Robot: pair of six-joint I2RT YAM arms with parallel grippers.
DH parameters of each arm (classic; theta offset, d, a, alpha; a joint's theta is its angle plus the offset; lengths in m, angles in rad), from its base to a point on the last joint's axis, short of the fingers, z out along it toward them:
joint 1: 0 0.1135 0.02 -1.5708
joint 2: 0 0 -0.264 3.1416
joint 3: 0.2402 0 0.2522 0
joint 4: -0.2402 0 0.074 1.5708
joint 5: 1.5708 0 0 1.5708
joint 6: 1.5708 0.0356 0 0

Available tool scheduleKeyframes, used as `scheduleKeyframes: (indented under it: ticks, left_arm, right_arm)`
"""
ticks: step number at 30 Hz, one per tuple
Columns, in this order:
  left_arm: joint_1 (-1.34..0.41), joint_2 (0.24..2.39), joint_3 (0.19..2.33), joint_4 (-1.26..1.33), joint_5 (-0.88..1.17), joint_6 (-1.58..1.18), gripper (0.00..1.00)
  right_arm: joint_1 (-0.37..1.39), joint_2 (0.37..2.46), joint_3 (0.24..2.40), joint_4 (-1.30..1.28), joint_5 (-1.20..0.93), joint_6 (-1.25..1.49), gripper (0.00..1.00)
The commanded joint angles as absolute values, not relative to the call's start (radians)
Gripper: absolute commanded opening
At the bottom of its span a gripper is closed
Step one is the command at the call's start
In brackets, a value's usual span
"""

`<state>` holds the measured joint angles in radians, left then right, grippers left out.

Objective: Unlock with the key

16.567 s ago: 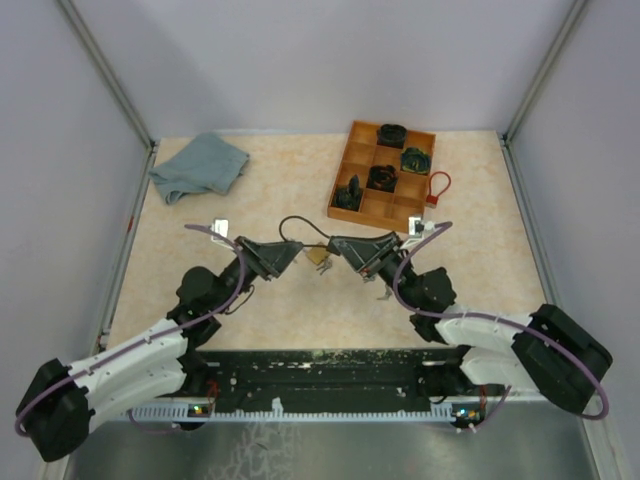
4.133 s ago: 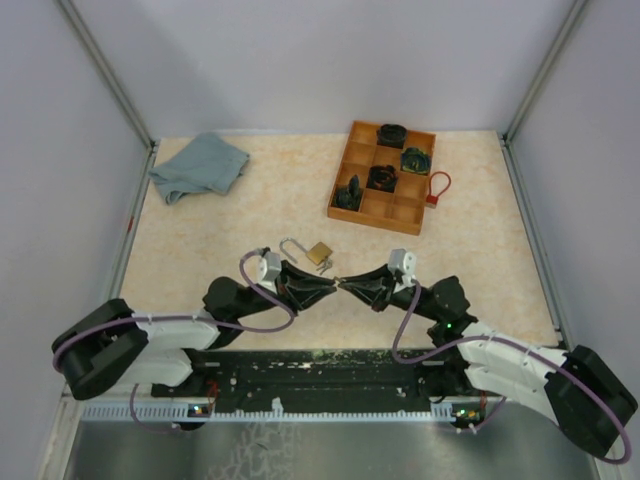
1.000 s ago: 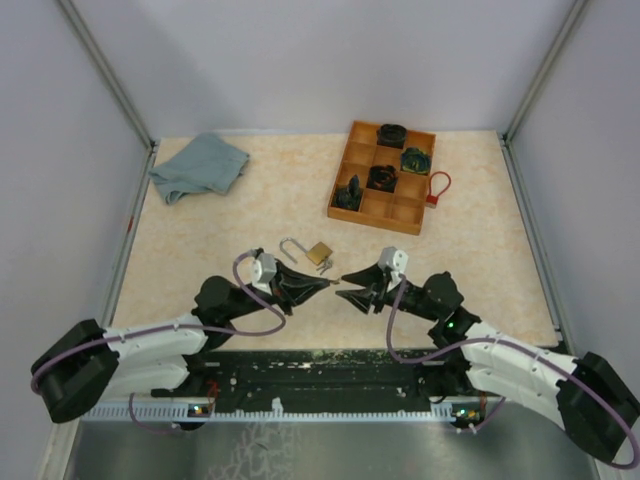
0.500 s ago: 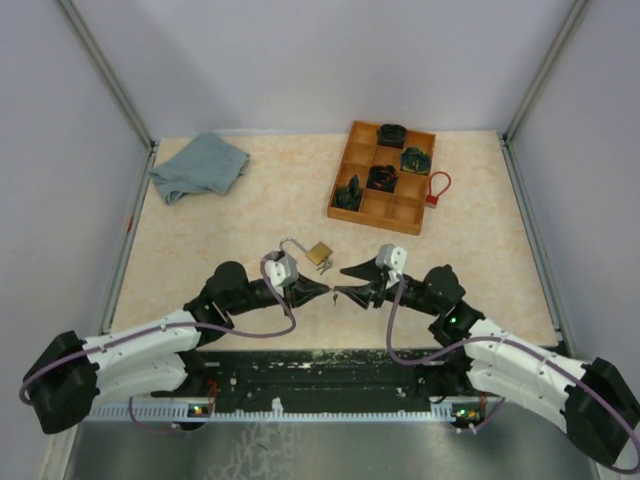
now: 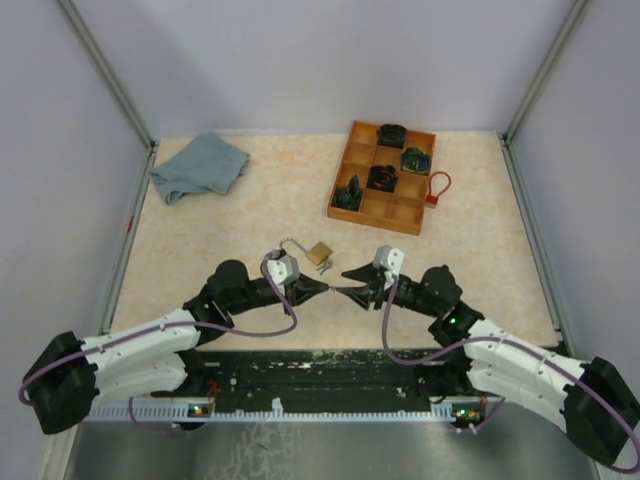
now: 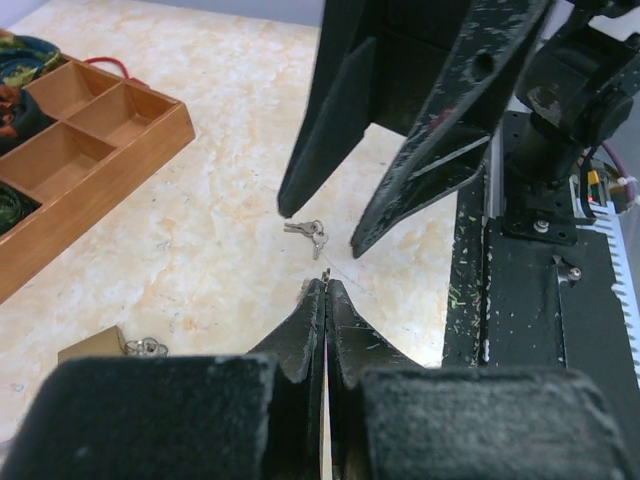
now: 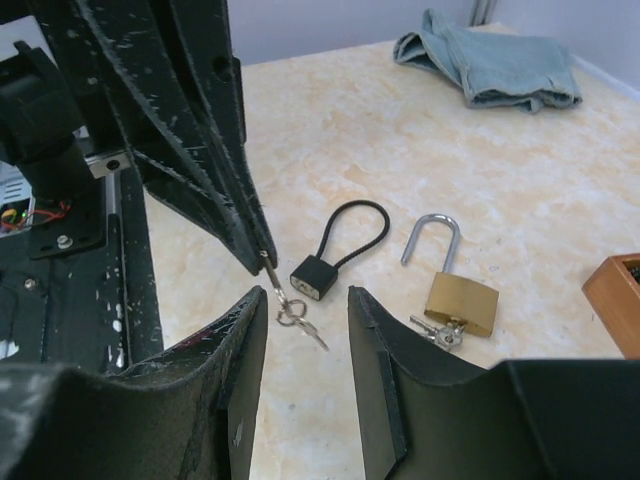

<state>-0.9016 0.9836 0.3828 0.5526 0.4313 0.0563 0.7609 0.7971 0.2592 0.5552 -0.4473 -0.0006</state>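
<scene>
top external: left gripper and right gripper are meeting tip to tip over the near middle of the table, just in front of the brass padlock.

left gripper: jaws are pressing together and pinching a small key at their very tip; a ring of further keys is dangling below it.

right gripper: jaws are standing spread, one finger on each side of the dangling ring; the right wrist view is showing a gap on both sides and no contact with the keys.

brass padlock: lying flat on the table with its shackle up and open; a second small bunch of keys is sitting at its base. whether one of them is in the keyhole cannot be told.

black cable lock: lying on the table just beside the brass padlock, its loop closed, under the left gripper's fingers in the right wrist view.

wooden tray: sitting at the far right of the table, dark small items lying in several compartments.

red cable lock: lying just beside the tray's right wall.

blue-grey cloth: lying crumpled at the far left corner, well apart from the grippers.
</scene>
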Motion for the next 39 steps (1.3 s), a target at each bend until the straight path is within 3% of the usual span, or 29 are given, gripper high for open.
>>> scheduleKeyframes:
  ticks: [1,11,22,33,39]
  left_arm:
    - [-0.902,0.971,0.401,0.533,0.362,-0.01,0.0]
    - [-0.902,0.953,0.41,0.563,0.391,-0.09,0.0]
    - [-0.903,0.928,0.404,0.609,0.427,-0.114,0.0]
    - [-0.902,0.917,0.391,0.651,0.439,-0.132,0.0]
    - [-0.903,0.912,0.387,0.654,0.427,-0.133,0.0]
  right_arm:
    - [0.758,0.758,0.234,0.628,-0.503,-0.066,0.38]
    - [0.758,0.901,0.214,0.731,-0.589,-0.109,0.43]
    - [0.758,1.034,0.185,0.901,-0.61,-0.119,0.41]
    - [0.758,1.072,0.187,0.998,-0.642,-0.073,0.29]
    - [0.758,1.063,0.192,0.98,-0.657,-0.069,0.09]
